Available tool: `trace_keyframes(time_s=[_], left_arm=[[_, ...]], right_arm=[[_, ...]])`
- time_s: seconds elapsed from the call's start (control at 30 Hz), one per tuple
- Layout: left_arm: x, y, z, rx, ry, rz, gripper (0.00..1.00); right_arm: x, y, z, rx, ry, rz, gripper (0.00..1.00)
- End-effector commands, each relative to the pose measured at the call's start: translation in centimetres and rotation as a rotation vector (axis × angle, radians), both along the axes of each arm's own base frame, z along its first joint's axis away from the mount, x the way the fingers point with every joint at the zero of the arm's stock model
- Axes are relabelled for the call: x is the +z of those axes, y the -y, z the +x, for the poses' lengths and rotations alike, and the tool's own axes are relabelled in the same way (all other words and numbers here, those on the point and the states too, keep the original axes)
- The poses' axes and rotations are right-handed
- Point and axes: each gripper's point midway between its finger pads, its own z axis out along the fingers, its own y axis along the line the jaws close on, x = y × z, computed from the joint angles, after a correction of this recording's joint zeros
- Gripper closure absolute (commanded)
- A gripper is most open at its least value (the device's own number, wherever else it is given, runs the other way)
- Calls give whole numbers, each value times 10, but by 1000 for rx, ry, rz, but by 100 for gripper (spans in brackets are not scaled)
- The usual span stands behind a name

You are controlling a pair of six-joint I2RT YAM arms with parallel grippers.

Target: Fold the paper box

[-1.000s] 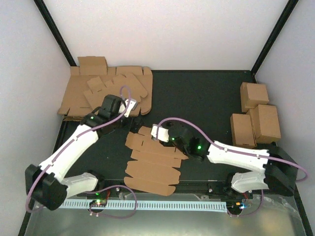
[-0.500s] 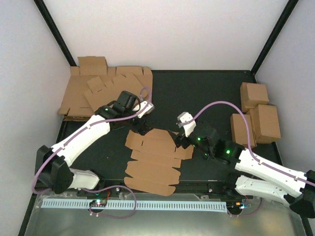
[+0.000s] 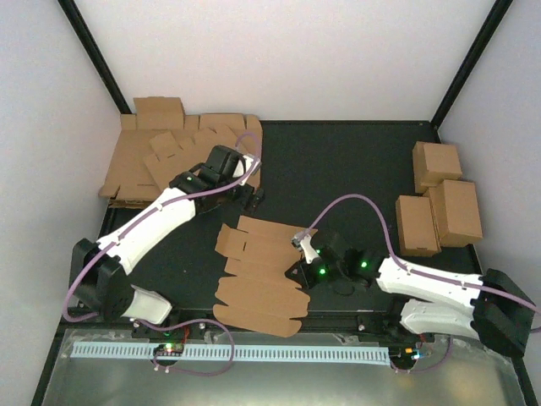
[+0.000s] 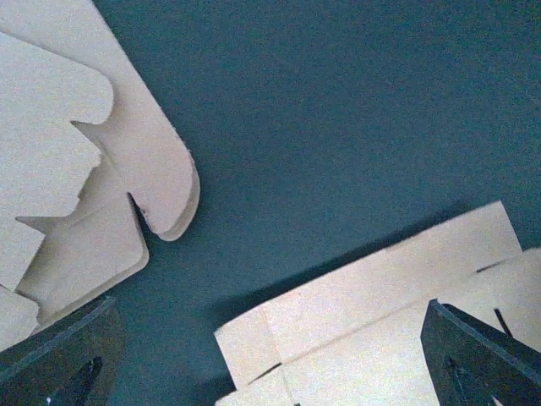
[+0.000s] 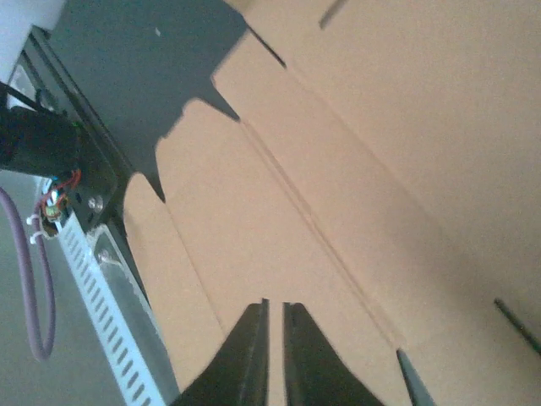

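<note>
The paper box (image 3: 262,275) lies as a flat brown die-cut blank in the middle of the black table, its far flap slightly raised. My left gripper (image 3: 247,199) hovers just beyond that far flap with its jaws wide open and empty. In the left wrist view the flap (image 4: 380,296) sits between the spread fingers (image 4: 59,355). My right gripper (image 3: 296,272) is low over the blank's right edge. In the right wrist view its jaws (image 5: 275,304) are drawn together to a thin slit above the cardboard (image 5: 338,169), with nothing visible between them.
A thick heap of cardboard blanks (image 3: 177,156) fills the far left corner; its rounded tabs (image 4: 76,169) show in the left wrist view. Folded boxes (image 3: 439,199) stand at the right edge. A white slotted rail (image 3: 237,351) runs along the near edge.
My right gripper left the blank's far end, opened, then dropped to the blank's right edge and closed. My left gripper moved right, staying open behind the far flap.
</note>
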Motion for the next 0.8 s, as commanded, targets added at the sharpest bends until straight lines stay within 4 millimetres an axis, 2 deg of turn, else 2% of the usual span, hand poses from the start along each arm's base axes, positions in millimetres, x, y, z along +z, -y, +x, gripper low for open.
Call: trace_keyframes(time_s=[0.0, 0.13, 0.27, 0.33, 0.57, 0.77], left_arm=[[14, -2, 10, 63, 37, -67, 1], [-2, 10, 7, 1, -25, -77, 1], [-16, 39, 2, -110, -100, -158, 1], [-27, 48, 6, -126, -120, -154, 2], [-65, 53, 17, -115, -190, -75, 3], [-82, 59, 25, -128, -220, -44, 3]], right_arm=[[-10, -7, -9, 15, -82, 42, 94], [-29, -8, -14, 37, -121, 2, 98], [-44, -10, -14, 41, -145, -30, 98], [-52, -9, -11, 29, -147, -61, 98], [-76, 0, -5, -6, -141, -150, 98], [-89, 8, -1, -19, -135, -205, 98]])
